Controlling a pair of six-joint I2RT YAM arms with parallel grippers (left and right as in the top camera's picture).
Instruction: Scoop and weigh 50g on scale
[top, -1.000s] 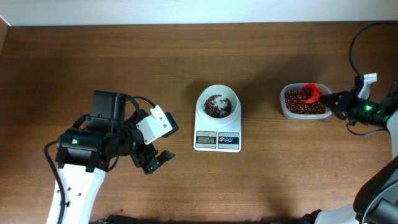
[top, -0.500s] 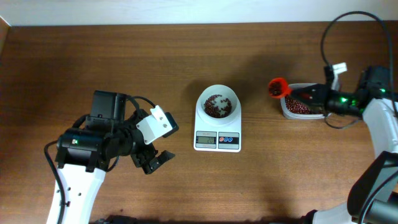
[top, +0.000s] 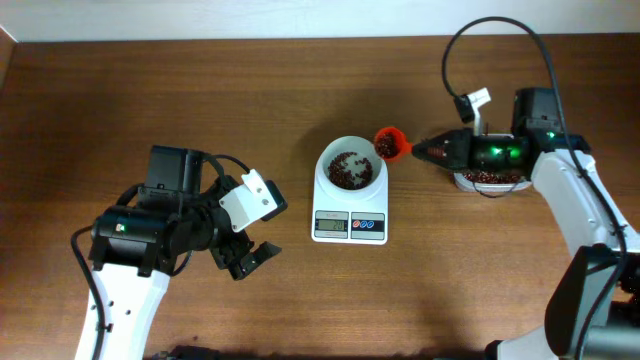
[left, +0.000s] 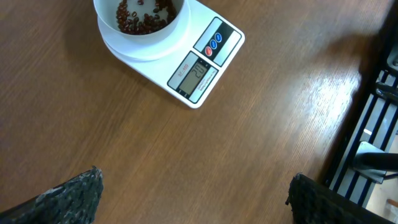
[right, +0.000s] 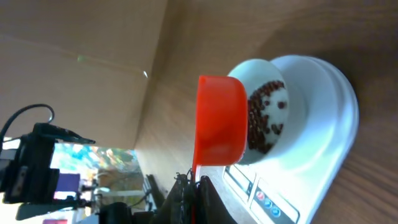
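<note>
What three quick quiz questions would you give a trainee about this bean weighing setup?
1. Which gripper holds the red scoop?
2. The scoop is: A over the tub, B at the rim of the bowl on the scale, C lying on the table.
3. True or false: the bowl is empty.
Key: 1 the right gripper; 2 B; 3 false, beans lie in it.
</note>
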